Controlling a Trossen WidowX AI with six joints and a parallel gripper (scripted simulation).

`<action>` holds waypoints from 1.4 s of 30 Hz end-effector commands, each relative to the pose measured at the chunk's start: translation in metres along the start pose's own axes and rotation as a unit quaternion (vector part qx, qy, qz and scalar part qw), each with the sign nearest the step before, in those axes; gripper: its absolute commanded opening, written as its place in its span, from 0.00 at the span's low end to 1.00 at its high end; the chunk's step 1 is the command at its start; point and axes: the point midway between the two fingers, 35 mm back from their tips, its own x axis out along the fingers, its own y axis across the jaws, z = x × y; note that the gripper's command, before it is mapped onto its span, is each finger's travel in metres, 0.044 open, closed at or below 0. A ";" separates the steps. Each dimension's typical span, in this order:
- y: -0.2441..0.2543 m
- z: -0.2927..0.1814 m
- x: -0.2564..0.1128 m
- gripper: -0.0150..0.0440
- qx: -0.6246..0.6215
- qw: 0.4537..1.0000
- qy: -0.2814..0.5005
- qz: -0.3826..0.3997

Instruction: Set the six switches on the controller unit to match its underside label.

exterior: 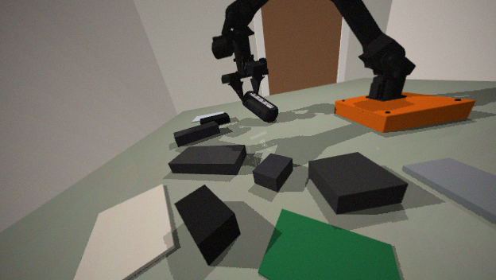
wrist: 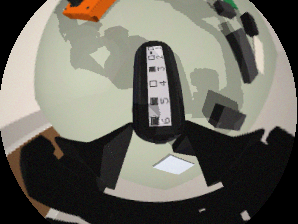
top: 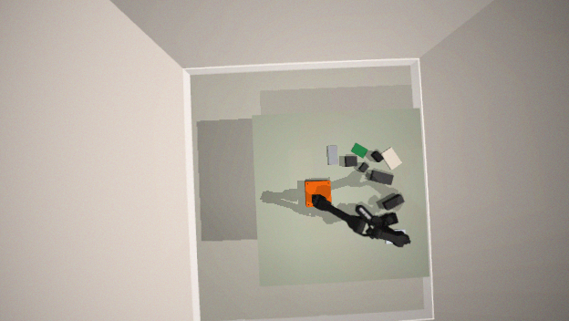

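Note:
The dark controller unit (top: 363, 212) (exterior: 260, 108) (wrist: 142, 75) is off the bench, tilted, its far end lower in the exterior view. Its underside label (exterior: 260, 100) (wrist: 160, 95) faces up toward the wrist camera. On it, squares 1, 2 and 4 look empty and squares 3, 5 and 6 look filled; square 1 is small and a little unclear. My gripper (exterior: 249, 95) (wrist: 158, 124) is shut on the unit's near end, by square 6, with a finger on each side. The rocker switches face away and are hidden.
Dark blocks (exterior: 196, 134) (exterior: 208, 157) (exterior: 273, 169) (exterior: 358, 176) (exterior: 207, 223) lie around the unit, with a green plate (top: 359, 150) (exterior: 330, 246), a cream plate (top: 391, 158) (exterior: 131, 235) and a grey plate (top: 332, 155) (exterior: 457, 179). A pale plate (wrist: 173, 164) lies beneath the gripper. The orange base (top: 317, 182) (exterior: 429, 115) carries the arm.

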 end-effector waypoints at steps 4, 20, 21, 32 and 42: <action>0.000 0.005 -0.007 0.82 0.001 1.000 0.001 -0.001; 0.000 0.014 -0.014 0.82 0.001 1.000 0.001 -0.001; 0.000 0.014 -0.015 0.82 0.001 1.000 0.001 -0.001; 0.000 0.021 -0.020 0.82 0.001 1.000 0.001 -0.001; 0.000 0.028 -0.025 0.82 0.001 1.000 0.000 -0.001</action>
